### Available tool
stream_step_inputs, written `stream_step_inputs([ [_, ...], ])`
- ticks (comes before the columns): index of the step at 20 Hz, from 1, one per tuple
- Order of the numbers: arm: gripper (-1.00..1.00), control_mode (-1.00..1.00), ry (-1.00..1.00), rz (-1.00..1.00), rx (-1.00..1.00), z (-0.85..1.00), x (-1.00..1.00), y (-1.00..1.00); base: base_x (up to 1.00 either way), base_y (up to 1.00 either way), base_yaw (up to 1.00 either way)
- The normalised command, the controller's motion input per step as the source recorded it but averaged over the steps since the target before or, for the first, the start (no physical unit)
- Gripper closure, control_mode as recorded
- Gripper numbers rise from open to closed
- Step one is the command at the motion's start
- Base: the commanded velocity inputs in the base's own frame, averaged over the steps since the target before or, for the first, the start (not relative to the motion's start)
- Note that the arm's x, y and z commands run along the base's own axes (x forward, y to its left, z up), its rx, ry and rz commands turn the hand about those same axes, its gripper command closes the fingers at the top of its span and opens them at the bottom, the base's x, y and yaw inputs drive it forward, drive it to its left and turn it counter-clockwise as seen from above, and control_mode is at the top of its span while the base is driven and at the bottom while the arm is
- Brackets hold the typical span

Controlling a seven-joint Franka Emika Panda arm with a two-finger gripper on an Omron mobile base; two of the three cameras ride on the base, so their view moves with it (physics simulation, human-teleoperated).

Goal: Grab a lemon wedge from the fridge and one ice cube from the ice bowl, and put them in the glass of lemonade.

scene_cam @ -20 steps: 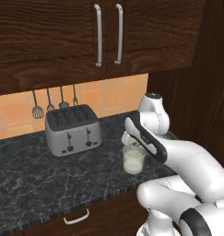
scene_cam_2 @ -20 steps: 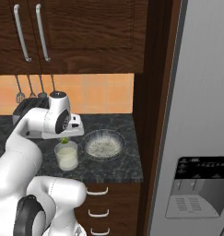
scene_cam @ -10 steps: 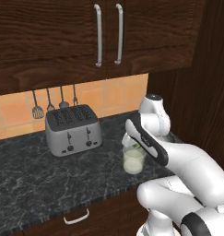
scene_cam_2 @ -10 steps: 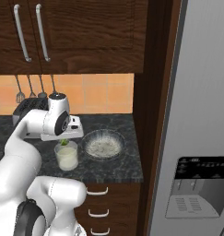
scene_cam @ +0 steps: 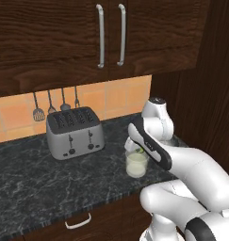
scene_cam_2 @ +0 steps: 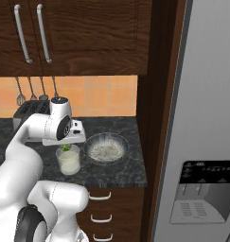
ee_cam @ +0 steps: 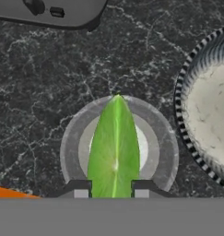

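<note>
The hand [ee_cam: 112, 184] hangs directly above the glass of lemonade [ee_cam: 119, 146], its two fingertips [ee_cam: 79, 188] pinching the base of the lemon wedge [ee_cam: 113, 147], which points down over the pale liquid. On the dark marble surface [scene_cam: 36, 179], going left to right, stand a silver toaster [scene_cam: 74, 132], the glass, and just beside it the ice bowl [scene_cam_2: 106, 148]. Farthest right rises the grey fridge [scene_cam_2: 206, 118] with its dispenser panel [scene_cam_2: 201, 191].
</note>
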Motion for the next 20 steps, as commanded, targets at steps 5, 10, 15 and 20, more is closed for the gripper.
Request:
stream_step_inputs([
  [5,-1.00,-1.00,0.01,0.00,0.00,0.00,0.00,0.00,0.00,0.00,0.00],
  [10,-1.00,-1.00,0.01,0.00,0.00,0.00,0.00,-0.01,0.00,0.00,0.00],
  [15,-1.00,-1.00,0.00,-0.01,0.02,0.04,0.00,-0.31,0.00,0.00,0.00],
  [20,-1.00,-1.00,0.00,-0.01,0.06,0.04,0.00,-0.72,0.00,0.00,0.00],
])
